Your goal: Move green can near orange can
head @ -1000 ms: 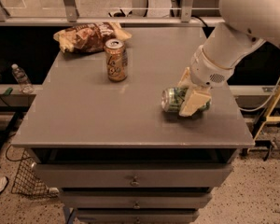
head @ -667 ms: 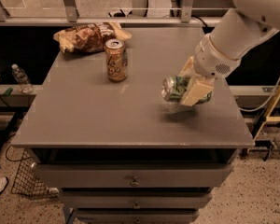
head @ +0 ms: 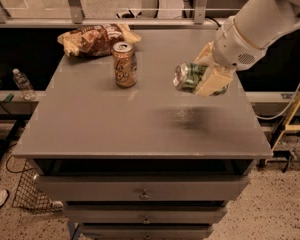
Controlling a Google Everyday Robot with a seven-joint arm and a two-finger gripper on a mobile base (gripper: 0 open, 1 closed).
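The green can lies on its side in my gripper, silver end pointing left. The gripper is shut on it and holds it in the air above the right half of the grey tabletop, with its shadow on the surface below. The orange can stands upright on the table at the back left, about a can's height to the left of the green can. My white arm comes in from the upper right.
A brown crinkled snack bag lies at the table's back left, just behind the orange can. The table has drawers below. A water bottle stands on a ledge at the left. A yellow stand is at the right.
My gripper has lifted the green can off the table and carried it up and slightly toward the back; the orange can and the bag have not moved.
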